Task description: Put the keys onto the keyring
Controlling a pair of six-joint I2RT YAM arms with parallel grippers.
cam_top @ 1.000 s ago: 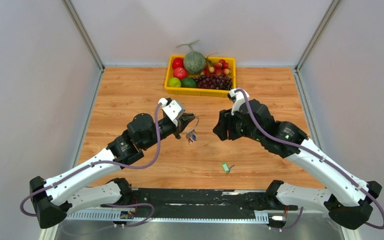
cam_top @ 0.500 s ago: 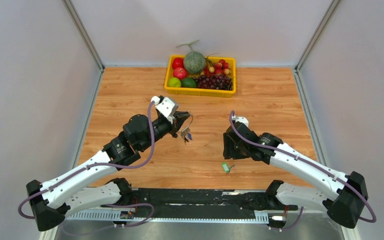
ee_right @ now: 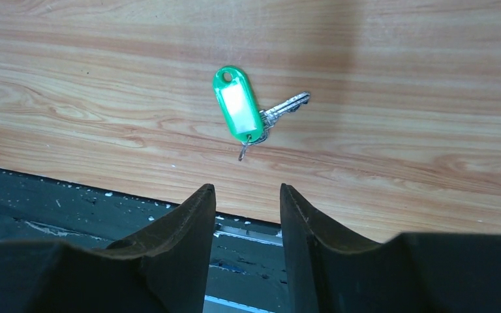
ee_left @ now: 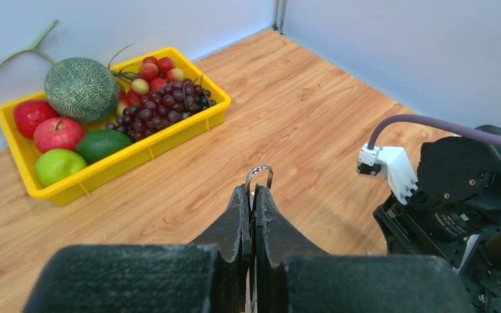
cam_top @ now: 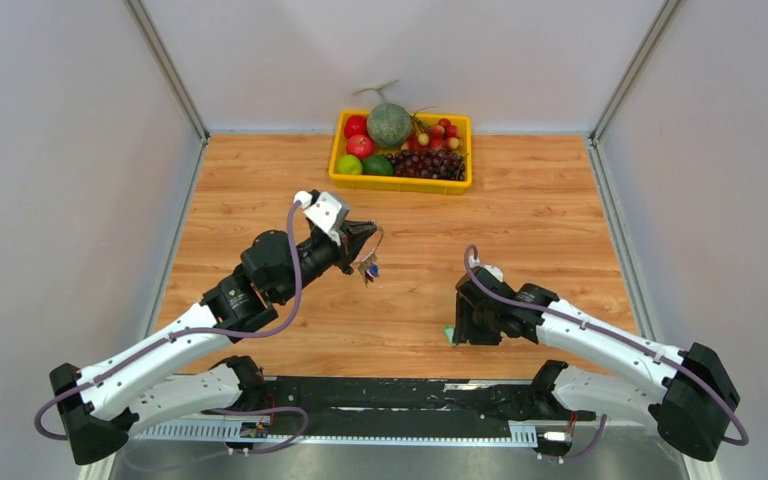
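Swung down low with right pincer [ee_right: 244, 189], jaws spread; green key [ee_right: 237, 111] just ahead, lengthwise in line with gap. Left pincer [ee_left: 252, 190], farther off, pinching keyring [ee_left: 259, 171].

Read as a robotics lab test cell. Boxed in on three sides by plain pale wall panels [cam_top: 60, 200] set in metal corner posts [cam_top: 168, 75]. Floored with a wood-grain tabletop [cam_top: 540, 215]. Fitted with a left arm [cam_top: 150, 350] and a right arm [cam_top: 610, 335], bolted to a black base rail [cam_top: 390, 390] at the near edge. Dressed with a yellow tray [cam_top: 400, 184] of fruit against the back wall.
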